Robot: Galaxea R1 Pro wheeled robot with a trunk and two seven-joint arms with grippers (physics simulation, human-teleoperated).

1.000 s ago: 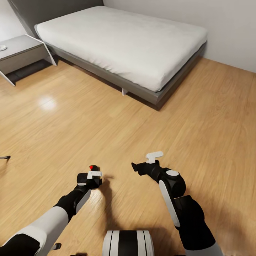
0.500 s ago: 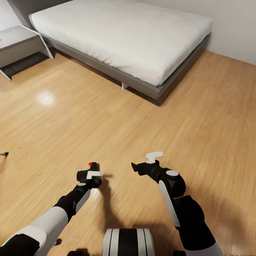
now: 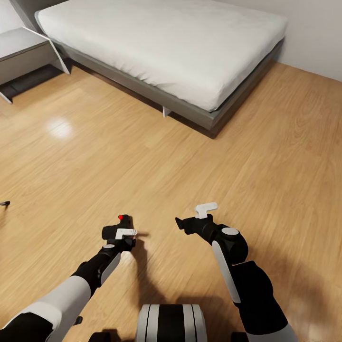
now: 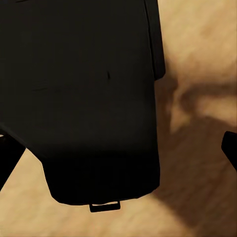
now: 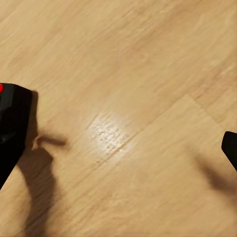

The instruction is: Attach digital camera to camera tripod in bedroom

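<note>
Room: a bedroom with a light wood floor [image 3: 156, 171] and a pale wall [image 3: 313, 33] behind the bed.
Bed: a wide white bed [image 3: 166, 42] on a low grey frame stands at the far side of the floor, well apart from both arms.
Side table: a grey side table [image 3: 21, 57] stands beside the head of the bed, at the far left of the head view.
Right arm: a black and white arm reaches forward over bare floor, right of the left arm.
Left arm: a white and black arm reaches forward low over the floor.
Right gripper: the right gripper [image 3: 179, 222] points toward the left one; I cannot tell how far its jaws stand apart.
Left gripper: the left gripper [image 3: 124, 227] is open above the camera, holding nothing.
Camera: the small black camera [image 3: 124, 222] sits below the left gripper; its dark body [image 4: 79, 98] looms close in the left wrist view.
Button: a bright red button [image 3: 121, 217] shows on top of the camera.
Dark tip: a small dark tip [image 3: 4, 204] pokes in at the left edge of the head view; too little shows to tell what it is.
</note>
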